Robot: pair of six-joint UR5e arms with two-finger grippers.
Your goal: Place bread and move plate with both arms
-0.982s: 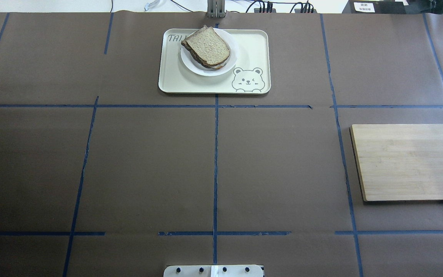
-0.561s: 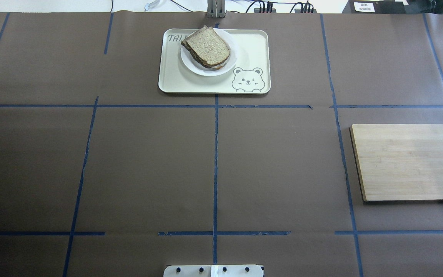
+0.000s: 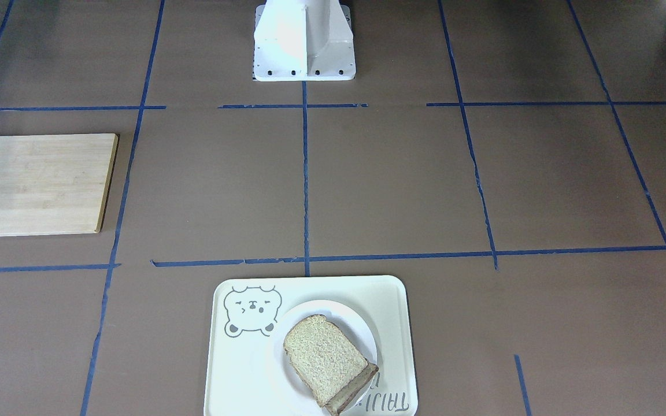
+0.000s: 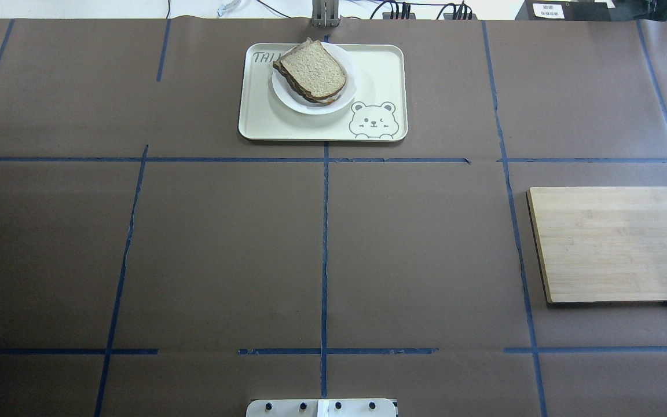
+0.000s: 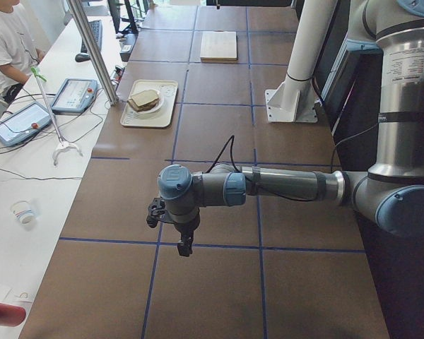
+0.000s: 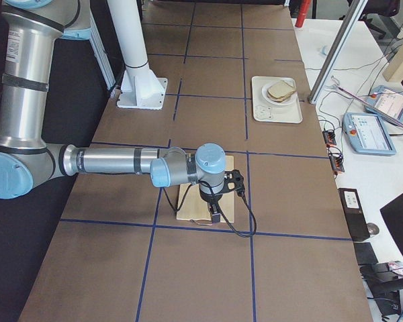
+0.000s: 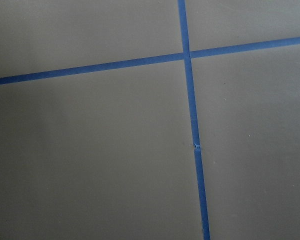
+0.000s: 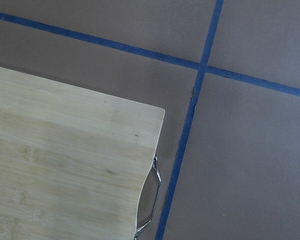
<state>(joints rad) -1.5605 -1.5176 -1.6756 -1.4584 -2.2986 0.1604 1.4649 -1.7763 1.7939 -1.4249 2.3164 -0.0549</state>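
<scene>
Resting: grey-brown speckled bread slice point(image 4: 313, 69) atop small round white plate point(image 4: 305, 108) on cream bear-print tray point(image 4: 381, 75) | left hand point(image 5: 186, 245), right hand point(image 6: 215, 215): empty; whether open or closed cannot be told.

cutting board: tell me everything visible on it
The cutting board is a pale rectangular slab, bamboo by its look, made of joined strips with rounded corners and a darker side edge. A thin metal handle bows out from its outer short edge. It lies flat on the brown table on the robot's right, nothing on top. The right claw hangs over its handle end; no contact shows.
</scene>
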